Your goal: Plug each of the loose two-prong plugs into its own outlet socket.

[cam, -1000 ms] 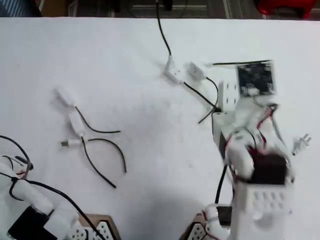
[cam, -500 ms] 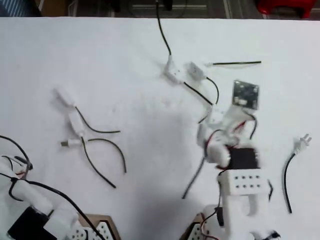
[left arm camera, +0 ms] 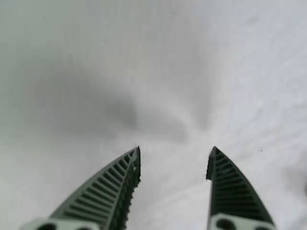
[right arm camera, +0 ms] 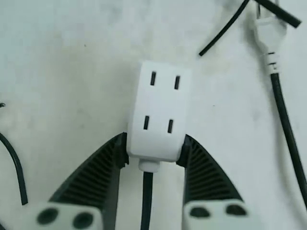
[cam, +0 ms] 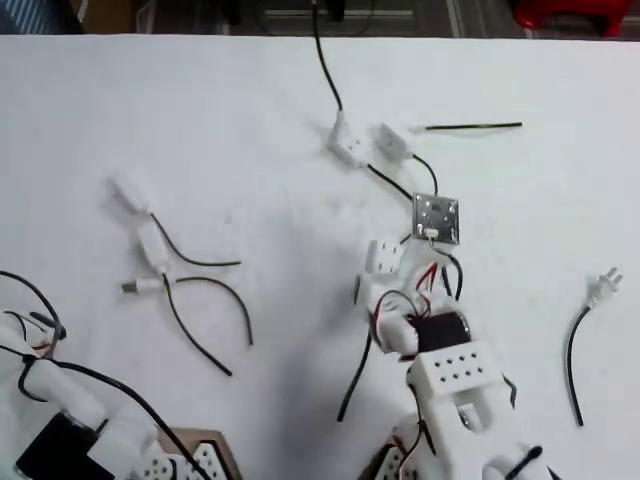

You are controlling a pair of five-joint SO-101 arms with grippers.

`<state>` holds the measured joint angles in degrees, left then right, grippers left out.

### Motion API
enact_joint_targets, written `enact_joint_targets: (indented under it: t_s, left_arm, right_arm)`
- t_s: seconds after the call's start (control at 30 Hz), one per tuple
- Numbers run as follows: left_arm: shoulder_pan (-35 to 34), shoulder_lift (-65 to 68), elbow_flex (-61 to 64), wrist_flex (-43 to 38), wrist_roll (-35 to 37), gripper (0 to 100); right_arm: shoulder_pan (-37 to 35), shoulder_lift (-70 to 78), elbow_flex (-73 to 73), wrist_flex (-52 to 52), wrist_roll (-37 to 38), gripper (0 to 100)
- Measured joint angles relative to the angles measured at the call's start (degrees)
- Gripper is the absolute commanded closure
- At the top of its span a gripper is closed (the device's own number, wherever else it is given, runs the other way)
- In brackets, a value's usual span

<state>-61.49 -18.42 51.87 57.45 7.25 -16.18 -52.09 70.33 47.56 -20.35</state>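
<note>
My right gripper [right arm camera: 154, 143] is shut on the cord end of a white outlet block [right arm camera: 160, 112] with two pairs of slots facing up. In the high view this block [cam: 385, 258] sits near the table's middle under the right arm, its black cord [cam: 352, 385] trailing toward the near edge. Just beyond it lies a white plug [right arm camera: 267, 28] on a black cord. A loose two-prong plug [cam: 604, 285] rests at the far right. Three white cord pieces [cam: 150, 243] lie at the left. My left gripper [left arm camera: 175, 153] stands open over bare tablecloth.
Two white connectors [cam: 350, 148] [cam: 393, 142] with black cords lie at the back centre, and a short black cord end [cam: 475, 126] lies to their right. The left arm's base and wires [cam: 50, 400] occupy the near left corner.
The right arm has swung left and toward the near edge, carrying the outlet block and dragging its cord along. The plug at the far right is now uncovered.
</note>
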Motion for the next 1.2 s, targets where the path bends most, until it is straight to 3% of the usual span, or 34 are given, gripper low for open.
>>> enact_joint_targets:
  t_s: [0.17,0.23,0.43,0.67,0.87,1.07,1.2]
  left_arm:
    - [0.00,0.00,0.00,0.00,0.00,77]
    - [0.00,0.00,0.00,0.00,0.00,77]
    - [0.00,0.00,0.00,0.00,0.00,77]
    - [0.18,0.00,-0.53,1.49,0.00,77]
    - [7.74,0.00,-11.43,18.46,0.00,77]
    - [11.43,0.00,-29.71,36.40,4.13,71]
    - [18.64,0.00,-38.42,41.23,7.30,70]
  right_arm:
    - [-0.97,7.65,0.09,-1.14,0.26,59.7]
    - [-2.90,10.20,0.09,-1.49,0.26,53.9]
    - [-1.93,11.34,-0.26,-1.67,0.26,55.6]
    - [9.67,-1.58,-3.25,0.88,0.26,55.8]
    - [21.98,-17.58,-2.37,8.35,0.70,55.8]
    - [26.90,-25.93,6.86,6.42,6.51,55.8]
    - [26.99,-26.55,11.96,3.69,13.01,55.8]
